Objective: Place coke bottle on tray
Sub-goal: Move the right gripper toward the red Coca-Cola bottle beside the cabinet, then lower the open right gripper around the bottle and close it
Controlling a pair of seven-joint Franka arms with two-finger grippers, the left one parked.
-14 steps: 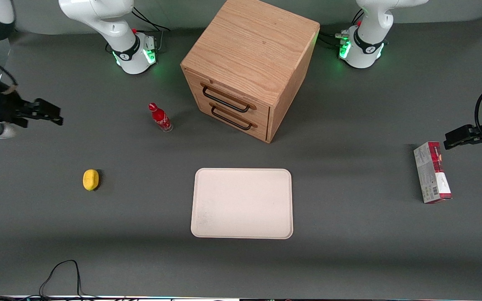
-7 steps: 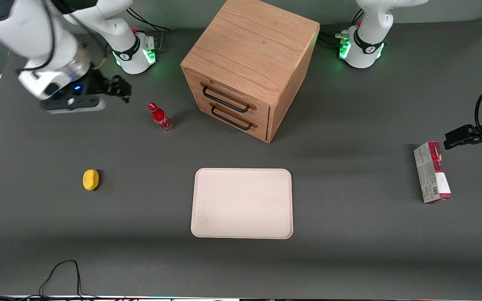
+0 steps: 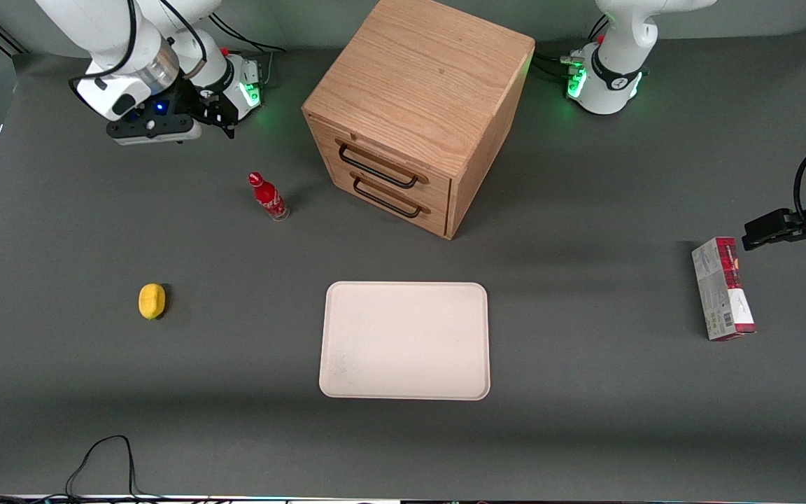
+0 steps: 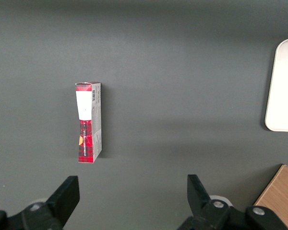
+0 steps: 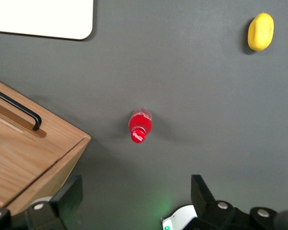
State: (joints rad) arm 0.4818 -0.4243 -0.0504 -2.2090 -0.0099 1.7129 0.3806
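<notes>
The coke bottle (image 3: pixel 268 197) stands upright on the grey table in front of the wooden cabinet, toward the working arm's end; it has a red cap, a red label and a clear base. In the right wrist view I see it (image 5: pixel 139 126) from above. The cream-white tray (image 3: pixel 404 341) lies flat, nearer to the front camera than the cabinet; its corner shows in the right wrist view (image 5: pixel 62 19). My gripper (image 3: pixel 217 119) hangs high above the table, farther from the front camera than the bottle and apart from it. Its fingers (image 5: pixel 69 196) are spread wide and hold nothing.
A wooden cabinet (image 3: pixel 417 112) with two black-handled drawers stands at the table's middle back. A yellow lemon (image 3: pixel 152 301) lies toward the working arm's end. A red-and-grey carton (image 3: pixel 723 288) lies toward the parked arm's end. A black cable (image 3: pixel 102 455) loops at the front edge.
My gripper has swung in from the table's edge toward the cabinet and farther from the front camera, ending near the arm's base. The bottle and tray have not moved.
</notes>
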